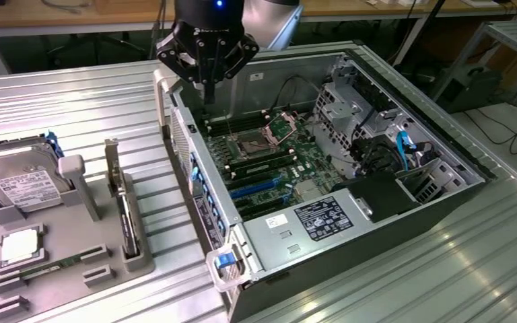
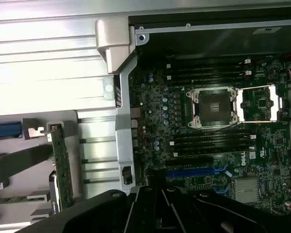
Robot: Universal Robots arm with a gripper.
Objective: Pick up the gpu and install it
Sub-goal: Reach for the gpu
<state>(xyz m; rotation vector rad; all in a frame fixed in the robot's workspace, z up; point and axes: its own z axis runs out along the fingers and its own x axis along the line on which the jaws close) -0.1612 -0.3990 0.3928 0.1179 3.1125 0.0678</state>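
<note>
A computer case (image 1: 330,286) lies open on its side on the ribbed metal desk (image 1: 88,108), filling the exterior view from the centre toward 3 o'clock. Inside it is a green motherboard (image 1: 303,161) with an unlatched, bare processor socket (image 1: 251,147), rows of dark memory slots on either side of the socket, and blue expansion slots (image 1: 258,187) toward 6 o'clock of the socket. A black shroud (image 1: 380,195) sits by the drive cage at 3 o'clock. A grey tray (image 1: 88,256) rests on the desk at about 8 o'clock of the case. It holds a silver hard drive (image 1: 21,182) propped at a tilt, a square processor chip (image 1: 21,247), a slim RAM stick (image 1: 48,267) lying flat, and the gpu (image 1: 126,215), which stands on edge in a slot on the side of the tray nearest the case. The hand (image 1: 209,94) hangs over the case's 11 o'clock corner with its fingers pressed together around nothing, well apart from the gpu. The gpu is seen edge-on, so its fan face cannot be made out. The picture edge at 6 o'clock cuts off the tray's near corner, and in the wrist view the hand's dark body covers part of the board beside the blue slots.
</note>
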